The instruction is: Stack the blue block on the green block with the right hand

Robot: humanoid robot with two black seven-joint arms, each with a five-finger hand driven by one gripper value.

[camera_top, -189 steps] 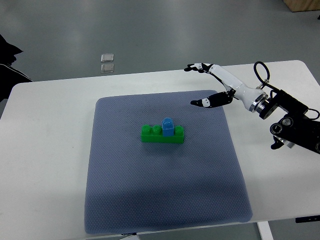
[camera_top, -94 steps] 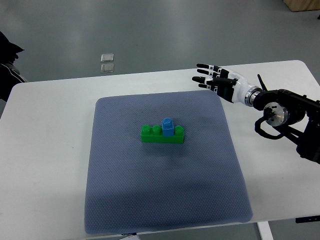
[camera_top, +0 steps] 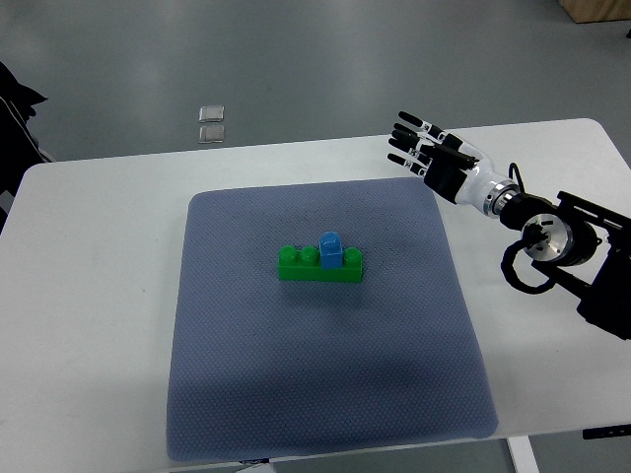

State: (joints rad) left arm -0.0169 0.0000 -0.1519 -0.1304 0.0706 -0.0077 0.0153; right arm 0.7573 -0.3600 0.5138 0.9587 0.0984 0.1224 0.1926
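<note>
Largest in view: a white table, spanning nearly the whole width under everything else. Spread over its middle, a grey-blue textured mat, roughly square, with rounded corners. Entering from the right edge of the table, a black-and-white right arm, reaching toward the far right corner of the mat. At its end, the right hand, just beyond that mat corner, fingers spread and extended, holding nothing, well apart from the blocks. Near the centre of the mat, slightly toward its far half, a green block, long and low, lying across the mat with round studs on top. Seated on the green block, just right of its middle, a blue block, upright, smaller, touching the green studs to either side and touched by no hand. Beyond the table's far edge, on the grey floor, above the mat's left corner, two small pale square objects, one just behind the other; too small to identify. At the far left edge of the view, beside the table's corner, a dark shape, partly cut off, not identifiable.
</note>
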